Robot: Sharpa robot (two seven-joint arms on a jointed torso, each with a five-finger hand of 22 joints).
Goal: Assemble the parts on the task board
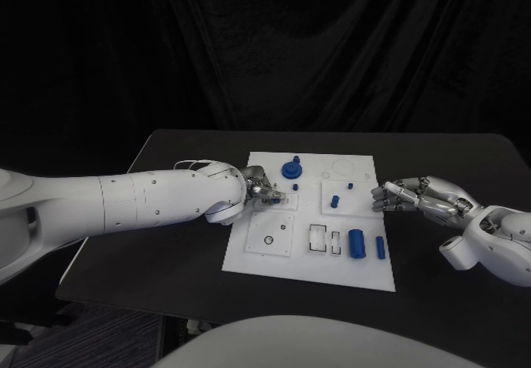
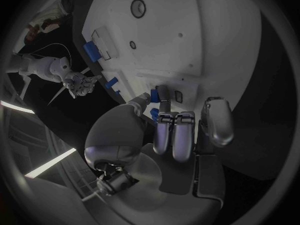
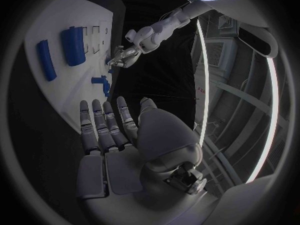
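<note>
Fingers of the left hand (image 1: 261, 188) curl over the white task board's (image 1: 249, 257) left side, pinching a small blue part (image 2: 154, 95). Right hand (image 1: 412, 195) hovers empty, fingers apart, by the right edge. Smooth blue cylinder (image 1: 356, 242) lies pointing near-to-far.

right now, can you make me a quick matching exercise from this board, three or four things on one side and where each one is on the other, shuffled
Things:
1. left hand
2. right hand
3. large blue cylinder
4. blue knob part

Places:
A. lying flat on the task board, toward its near right corner
B. standing near the board's far edge
C. over the board's left side, fingers curled around a small blue part
D. at the board's right edge, holding nothing

Pairs: 1-C, 2-D, 3-A, 4-B
</note>
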